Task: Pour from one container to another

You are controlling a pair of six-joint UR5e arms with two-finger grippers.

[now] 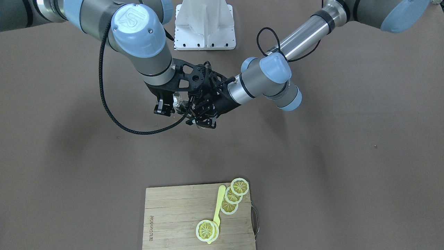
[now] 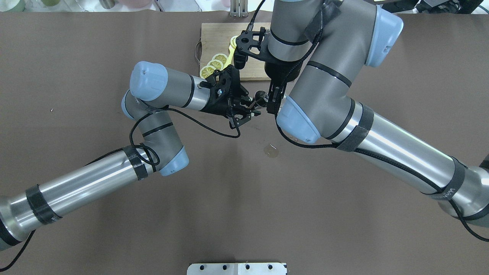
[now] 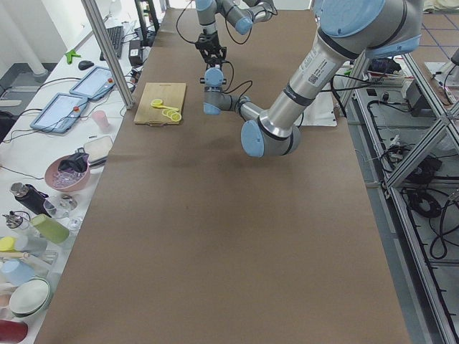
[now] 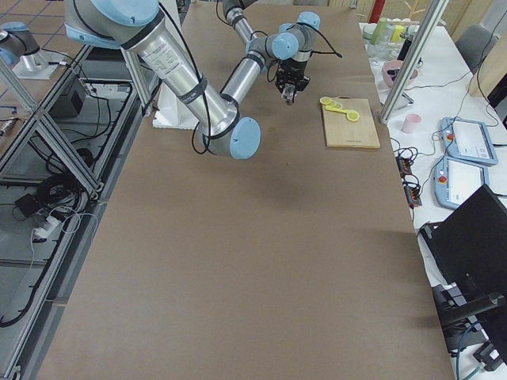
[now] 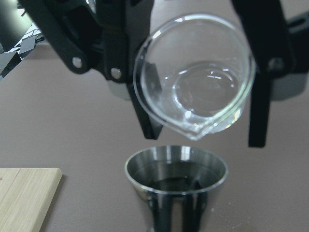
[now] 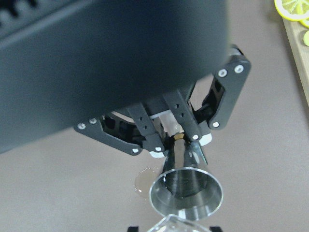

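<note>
My right gripper [image 5: 203,130] pinches the clear glass spouted beaker [image 5: 193,77], tipped with its spout just above the brushed steel jigger cup [image 5: 176,169]. My left gripper [image 6: 179,145] clamps that cup's stem. I'd tilt slowly, with the spout inside the cup's rim.

Left arm [image 2: 76,193] and right arm [image 2: 389,141] wrist-to-wrist, jaws clamped.

Even overhead light is cast — soft shadows are spread over the tabletop [image 1: 347,173]; near parts are blurred in wrist views.
</note>
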